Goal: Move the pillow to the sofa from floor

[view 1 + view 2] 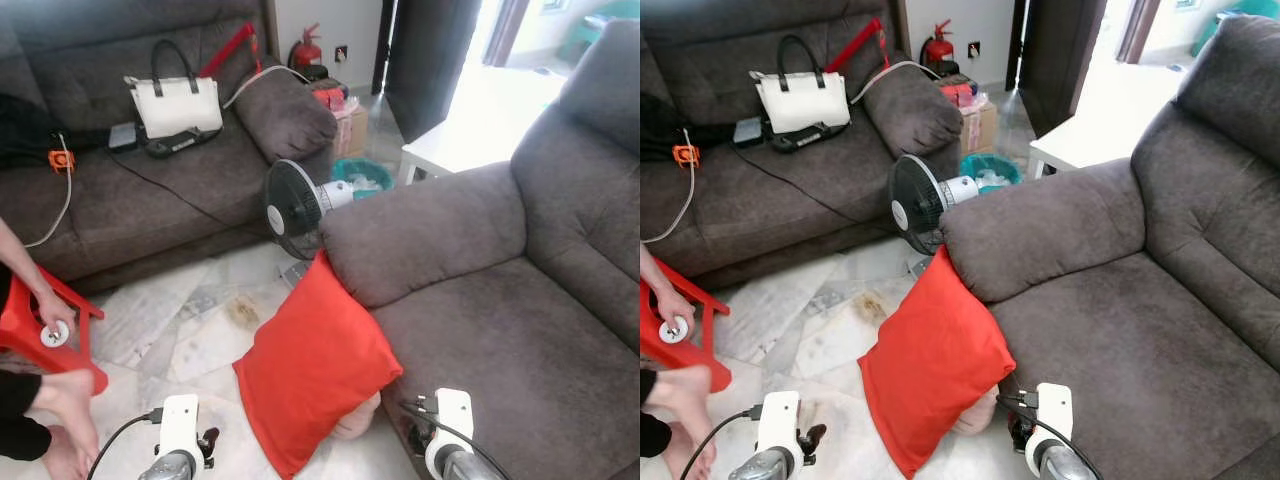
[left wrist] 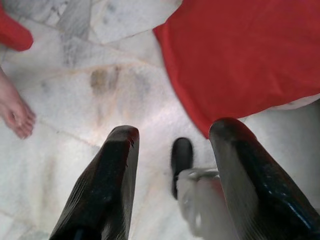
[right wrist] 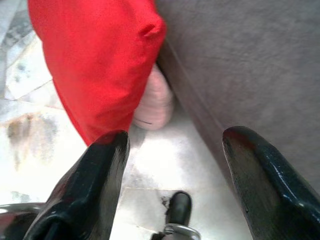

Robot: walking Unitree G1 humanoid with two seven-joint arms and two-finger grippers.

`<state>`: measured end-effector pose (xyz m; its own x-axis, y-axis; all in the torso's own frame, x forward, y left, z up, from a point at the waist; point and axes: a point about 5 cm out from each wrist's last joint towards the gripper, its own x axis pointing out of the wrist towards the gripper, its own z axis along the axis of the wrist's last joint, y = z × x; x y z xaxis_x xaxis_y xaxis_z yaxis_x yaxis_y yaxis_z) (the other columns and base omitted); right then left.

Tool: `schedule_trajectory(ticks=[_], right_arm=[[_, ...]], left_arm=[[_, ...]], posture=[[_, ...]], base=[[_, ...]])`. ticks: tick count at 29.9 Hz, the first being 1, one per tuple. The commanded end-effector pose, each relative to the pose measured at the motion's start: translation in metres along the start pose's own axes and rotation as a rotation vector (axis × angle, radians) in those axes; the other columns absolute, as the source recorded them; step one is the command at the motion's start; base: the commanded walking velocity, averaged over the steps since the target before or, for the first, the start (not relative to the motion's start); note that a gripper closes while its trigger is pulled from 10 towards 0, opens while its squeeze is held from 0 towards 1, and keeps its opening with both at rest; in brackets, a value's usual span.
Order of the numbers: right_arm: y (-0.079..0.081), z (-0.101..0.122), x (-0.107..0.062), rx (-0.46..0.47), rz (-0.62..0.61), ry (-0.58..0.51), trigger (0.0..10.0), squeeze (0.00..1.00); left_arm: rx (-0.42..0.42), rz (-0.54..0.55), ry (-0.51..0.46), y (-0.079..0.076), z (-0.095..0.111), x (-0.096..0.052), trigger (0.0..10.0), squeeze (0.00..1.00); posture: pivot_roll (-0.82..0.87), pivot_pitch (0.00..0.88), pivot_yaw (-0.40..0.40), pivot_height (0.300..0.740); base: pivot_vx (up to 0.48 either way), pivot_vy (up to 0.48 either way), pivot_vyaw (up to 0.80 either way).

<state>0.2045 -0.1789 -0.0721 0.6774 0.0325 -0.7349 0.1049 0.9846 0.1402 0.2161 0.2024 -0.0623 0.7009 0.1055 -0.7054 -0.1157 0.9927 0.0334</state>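
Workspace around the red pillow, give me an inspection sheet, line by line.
Surface: pale marble floor, stained patch near the pillow.
Job's things: red pillow on the floor, leaning against the front of the near grey sofa; pale inner cushion pokes out at its lower corner. Sofa seat bare.
Clutter: black fan beside the sofa arm; white handbag on the far sofa; red stool.
Grippers: left claw open over the floor beside the pillow; right claw open, between pillow and sofa front. Neither touches the pillow.
Cables: dark cord across the far sofa seat; black cables at both wrists.
Surroundings: a person's hand and bare feet by the stool; fire extinguisher at the wall.
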Motion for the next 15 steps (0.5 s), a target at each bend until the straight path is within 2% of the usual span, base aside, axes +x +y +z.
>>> schedule_trajectory(ticks=[1,6,7,8,9,10,15], right_arm=[[0.001,0.002,0.000,0.007,0.005,-0.021,10.0,0.00],[0.001,0.007,0.000,0.003,0.008,-0.072,10.0,0.00],[0.000,0.009,-0.001,0.002,0.000,-0.112,10.0,0.00],[0.000,0.010,-0.001,0.000,-0.004,-0.129,10.0,0.00],[-0.001,0.011,-0.002,-0.002,-0.006,-0.138,10.0,0.00],[-0.002,0.013,-0.003,0.020,-0.013,-0.180,10.0,0.00],[-0.002,0.016,-0.007,0.067,0.004,-0.280,10.0,0.00]], left_arm=[[0.000,-0.001,-0.019,0.000,0.002,0.000,10.0,0.00],[0.058,-0.014,-0.105,0.000,0.015,0.001,10.0,0.00],[0.089,-0.009,-0.218,0.000,0.036,0.002,10.0,0.00],[0.085,-0.016,-0.266,-0.001,0.044,0.001,10.0,0.00],[0.079,-0.021,-0.292,-0.002,0.048,0.001,10.0,0.00],[0.061,-0.024,-0.380,-0.003,0.059,-0.002,10.0,0.00],[0.121,-0.028,-0.594,-0.005,0.087,-0.013,10.0,0.00]], posture=[[0.11,0.013,-0.038,0.740],[0.12,0.011,-0.047,0.740],[0.13,0.013,-0.048,0.740],[0.13,0.015,-0.051,0.740],[0.13,0.016,-0.052,0.740],[0.14,0.026,-0.058,0.740],[0.12,0.037,-0.062,0.740]], base=[[0.000,0.000,0.00],[0.000,0.000,0.00],[0.000,0.000,0.00],[0.000,0.000,0.00],[0.000,0.000,0.00],[0.000,0.000,0.00],[0.000,0.000,0.00]])
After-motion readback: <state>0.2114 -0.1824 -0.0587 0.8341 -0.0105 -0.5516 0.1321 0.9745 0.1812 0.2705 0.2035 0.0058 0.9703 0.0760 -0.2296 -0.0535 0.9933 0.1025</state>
